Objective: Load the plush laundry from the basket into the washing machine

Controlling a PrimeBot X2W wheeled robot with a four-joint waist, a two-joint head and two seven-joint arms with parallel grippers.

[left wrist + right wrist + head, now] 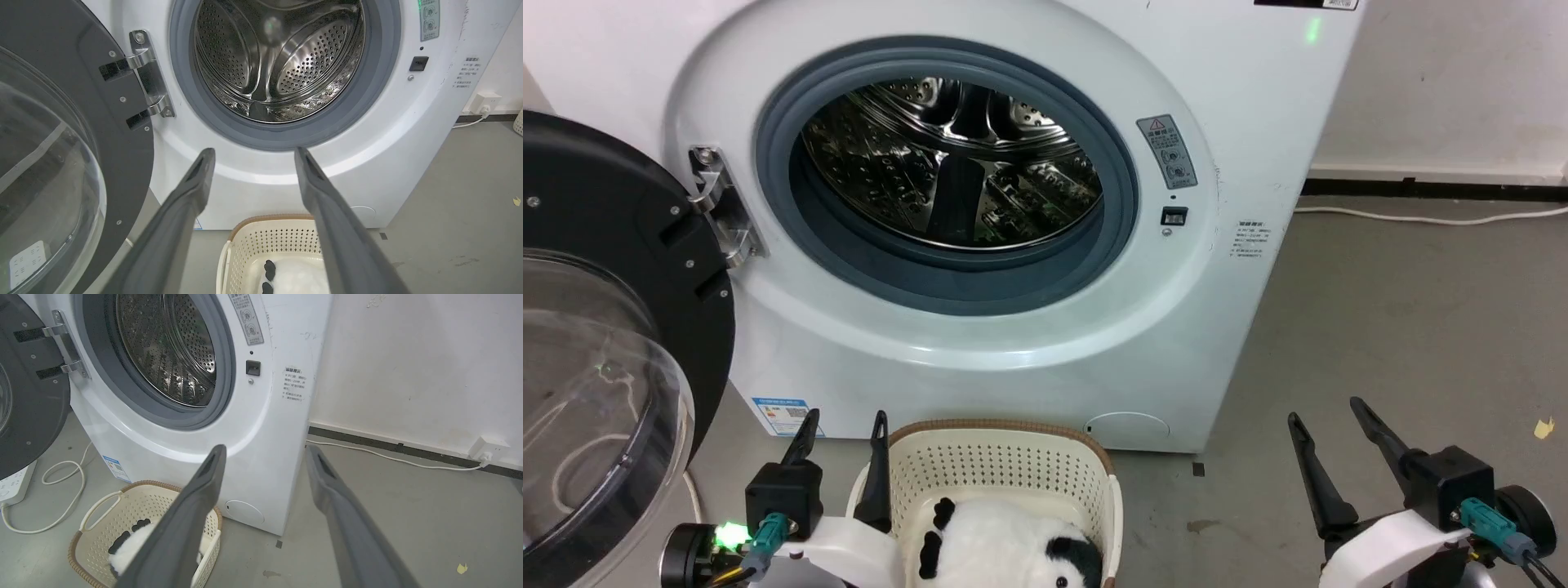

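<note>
Large white front-loading washing machine (1029, 359): standing on bare grey floor (1405, 327), white wall (1445, 82) behind it on the right. Black-rimmed clear bubble door (605, 269): swung wide open on the left hinge. Grey rubber seal (947, 282) and shiny perforated steel drum (947, 163): fully exposed.

Oval cream perforated plastic basket (1005, 465) with brown woven-look rim: on the floor just in front of the washer base, below the opening.

Fluffy white plush laundry (996, 547) with black patches: lying on the basket's bottom.

Left gripper (846, 416): fingers apart, holding nothing, at the basket's left edge; contact with the rim, cannot tell.

Right gripper (1324, 410): fingers apart, empty, over bare floor, well to the right of the basket.

Thin white cable (1421, 219): running along the wall base. Small yellow scrap (1543, 427): on the floor at far right.
</note>
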